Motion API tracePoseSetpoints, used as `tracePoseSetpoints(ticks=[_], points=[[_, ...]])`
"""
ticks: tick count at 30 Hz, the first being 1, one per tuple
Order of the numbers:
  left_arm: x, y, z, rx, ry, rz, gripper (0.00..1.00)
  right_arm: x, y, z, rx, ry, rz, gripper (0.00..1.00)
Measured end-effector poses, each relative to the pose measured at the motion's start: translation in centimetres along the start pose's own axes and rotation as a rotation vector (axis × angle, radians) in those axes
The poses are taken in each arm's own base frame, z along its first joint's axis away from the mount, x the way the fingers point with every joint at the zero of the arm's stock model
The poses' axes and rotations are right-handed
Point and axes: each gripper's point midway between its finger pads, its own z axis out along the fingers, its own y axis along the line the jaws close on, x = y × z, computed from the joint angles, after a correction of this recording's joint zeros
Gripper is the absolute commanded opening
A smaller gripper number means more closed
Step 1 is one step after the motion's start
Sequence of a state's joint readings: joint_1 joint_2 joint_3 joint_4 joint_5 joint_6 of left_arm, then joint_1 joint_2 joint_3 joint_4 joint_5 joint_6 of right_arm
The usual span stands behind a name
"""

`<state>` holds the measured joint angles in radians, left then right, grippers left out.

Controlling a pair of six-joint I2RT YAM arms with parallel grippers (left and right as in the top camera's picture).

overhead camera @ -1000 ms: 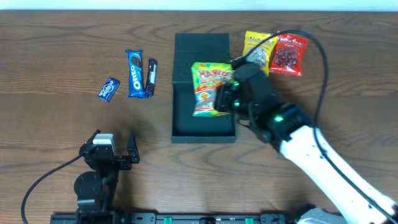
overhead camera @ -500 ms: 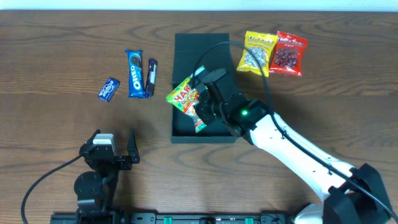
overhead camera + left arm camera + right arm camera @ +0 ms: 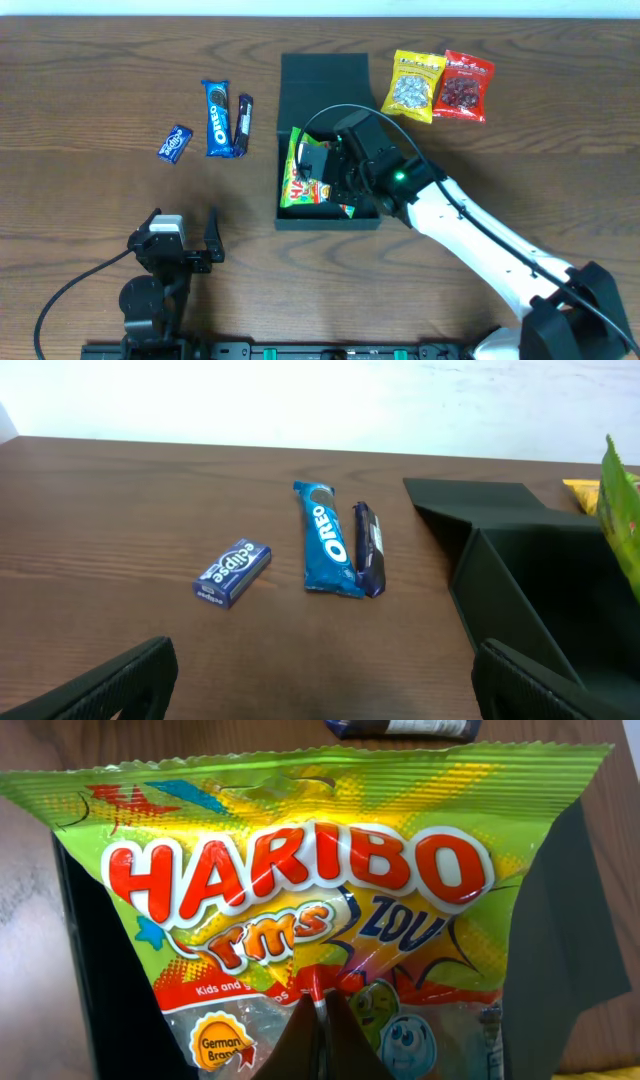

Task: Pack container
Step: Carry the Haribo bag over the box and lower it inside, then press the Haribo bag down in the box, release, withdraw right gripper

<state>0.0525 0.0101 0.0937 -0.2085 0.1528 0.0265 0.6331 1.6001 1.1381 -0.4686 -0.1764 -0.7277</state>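
1. Container (image 3: 328, 222): open at mid-table (image 3: 100, 80), lid (image 3: 324, 72) lying flat. Probably stiff, light and matte; best taken by a wall edge.
2. Candy bag (image 3: 299, 182): tilted in the container's mouth, pinched by the right claw (image 3: 320, 1038); soft, crinkly.
3. Left claw (image 3: 185, 226): fingers apart, well away from the container.

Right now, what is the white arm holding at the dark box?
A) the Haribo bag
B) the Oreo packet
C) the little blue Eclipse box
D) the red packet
A: in the right wrist view the right gripper is pinched shut on the Haribo bag, at the open container, while the Oreo packet lies off to the side with nothing gripping it.
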Motion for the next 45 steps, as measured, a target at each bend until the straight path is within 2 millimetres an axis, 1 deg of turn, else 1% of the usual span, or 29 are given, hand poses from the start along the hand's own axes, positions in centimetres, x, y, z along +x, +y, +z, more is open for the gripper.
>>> tracePoseSetpoints(ticks=[1,2,3,4,7,11,12,13,14,15,16,17,18,19,22,24,25,28,31,33,37,41,45], points=[[0.0,0.0,0.0,0.0,0.0,0.0,0.95,0.2,-0.1,0.0,-0.001,0.0,0.001,0.13],[0.0,0.0,0.0,0.0,0.0,0.0,0.95,0.4,-0.3,-0.1,-0.001,0.002,0.006,0.59],[0.0,0.0,0.0,0.0,0.0,0.0,0.95,0.4,-0.5,-0.1,0.001,-0.001,0.006,0.99],[0.0,0.0,0.0,0.0,0.0,0.0,0.95,0.4,-0.6,-0.1,0.003,-0.002,0.008,0.99],[0.0,0.0,0.0,0.0,0.0,0.0,0.95,0.4,-0.6,-0.1,0.003,-0.005,0.048,0.99],[0.0,0.0,0.0,0.0,0.0,0.0,0.95,0.3,-0.6,-0.1,0.0,-0.008,0.16,0.99],[0.0,0.0,0.0,0.0,0.0,0.0,0.95,0.3,-0.6,-0.1,-0.001,-0.009,0.189,0.98],[0.0,0.0,0.0,0.0,0.0,0.0,0.95,0.2,-0.6,-0.1,-0.001,-0.013,0.208,0.92],[0.0,0.0,0.0,0.0,0.0,0.0,0.95,0.1,-0.7,-0.1,0.001,-0.018,0.218,0.85],[0.0,0.0,0.0,0.0,0.0,0.0,0.95,0.0,-0.7,-0.1,0.004,-0.025,0.235,0.66],[0.0,0.0,0.0,0.0,0.0,0.0,0.95,-0.2,-0.8,-0.2,0.005,-0.03,0.248,0.45],[0.0,0.0,0.0,0.0,0.0,0.0,0.95,-0.3,-0.9,-0.2,0.009,-0.039,0.258,0.22],[0.0,0.0,0.0,0.0,0.0,0.0,0.95,-0.5,-1.1,-0.2,0.013,-0.047,0.268,0.05],[0.0,0.0,0.0,0.0,0.0,0.0,0.95,-0.9,-1.5,-0.2,0.025,-0.066,0.288,0.02],[0.0,0.0,0.0,0.0,0.0,0.0,0.95,-2.2,-2.7,-0.1,0.059,-0.125,0.369,0.01],[0.0,0.0,0.0,0.0,0.0,0.0,0.95,-2.6,-3.5,0.8,0.075,-0.149,0.446,0.01],[0.0,0.0,0.0,0.0,0.0,0.0,0.95,-2.4,-3.6,1.5,0.074,-0.145,0.48,0.01],[0.0,0.0,0.0,0.0,0.0,0.0,0.95,-0.3,-3.4,4.8,0.075,-0.076,0.628,0.01],[0.0,0.0,0.0,0.0,0.0,0.0,0.95,1.4,-3.3,7.0,0.091,-0.028,0.718,0.01],[0.0,0.0,0.0,0.0,0.0,0.0,0.95,1.9,-3.6,8.0,0.111,-0.022,0.757,0.01],[0.0,0.0,0.0,0.0,0.0,0.0,0.95,2.1,-4.3,9.4,0.142,-0.043,0.793,0.01],[0.0,0.0,0.0,0.0,0.0,0.0,0.95,3.1,-4.2,10.9,0.155,-0.026,0.805,0.02],[0.0,0.0,0.0,0.0,0.0,0.0,0.95,4.3,-3.6,12.4,0.165,0.015,0.807,0.01]])
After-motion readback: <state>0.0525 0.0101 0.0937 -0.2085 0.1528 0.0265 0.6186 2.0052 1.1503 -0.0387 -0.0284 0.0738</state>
